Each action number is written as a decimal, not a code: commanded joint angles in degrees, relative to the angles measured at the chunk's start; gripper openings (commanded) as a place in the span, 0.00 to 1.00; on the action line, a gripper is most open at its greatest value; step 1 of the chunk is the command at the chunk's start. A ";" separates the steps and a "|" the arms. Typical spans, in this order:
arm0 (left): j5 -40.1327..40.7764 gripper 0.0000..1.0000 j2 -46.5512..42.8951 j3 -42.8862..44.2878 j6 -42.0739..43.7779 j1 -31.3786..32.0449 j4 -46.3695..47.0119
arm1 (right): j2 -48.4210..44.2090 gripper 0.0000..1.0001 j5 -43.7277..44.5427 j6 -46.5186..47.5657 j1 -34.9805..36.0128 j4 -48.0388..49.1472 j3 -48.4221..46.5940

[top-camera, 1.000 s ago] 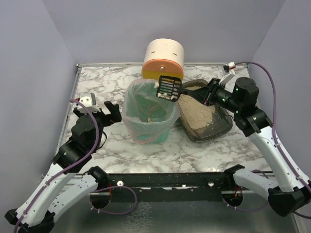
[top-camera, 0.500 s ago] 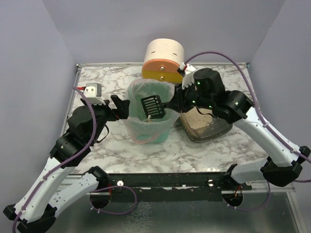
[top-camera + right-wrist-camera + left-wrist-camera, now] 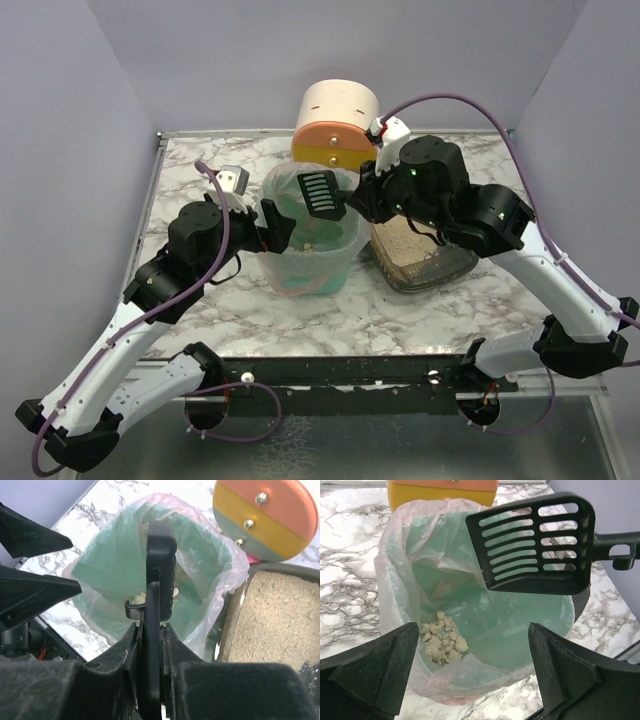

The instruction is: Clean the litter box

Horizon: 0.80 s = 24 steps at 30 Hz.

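The litter box (image 3: 445, 270) is a dark grey tray of beige litter standing right of the green bin (image 3: 305, 262); its wall (image 3: 231, 625) also shows in the right wrist view. My right gripper (image 3: 362, 200) (image 3: 150, 630) is shut on the handle of a black slotted scoop (image 3: 320, 193) (image 3: 535, 550) (image 3: 160, 555). The scoop is turned on edge over the bin's mouth, with nothing on it. Pale clumps (image 3: 442, 640) lie at the bottom of the bag-lined bin (image 3: 540, 625). My left gripper (image 3: 268, 228) (image 3: 475, 675) is open at the bin's near left rim, holding nothing.
A cream, orange and yellow cylinder (image 3: 335, 125) (image 3: 265, 515) stands just behind the bin and litter box. The bag's loose rim (image 3: 227, 580) flares over the bin's edge toward the tray. Grey walls close in the marble table (image 3: 200, 170) on three sides.
The right arm moved the scoop slightly left over the bin and tipped it on edge. The left gripper moved right, up to the bin's rim.
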<state>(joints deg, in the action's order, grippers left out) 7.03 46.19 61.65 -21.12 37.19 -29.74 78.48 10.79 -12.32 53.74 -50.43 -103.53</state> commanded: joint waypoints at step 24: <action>1.76 0.99 4.43 -4.47 -1.46 -0.20 5.72 | 2.89 0.00 22.46 14.32 24.49 4.24 -6.47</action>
<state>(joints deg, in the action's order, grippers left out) 5.23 50.83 57.71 -22.04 37.19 -25.71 84.68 33.85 2.87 77.95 -49.69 -110.34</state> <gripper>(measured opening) 0.990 0.194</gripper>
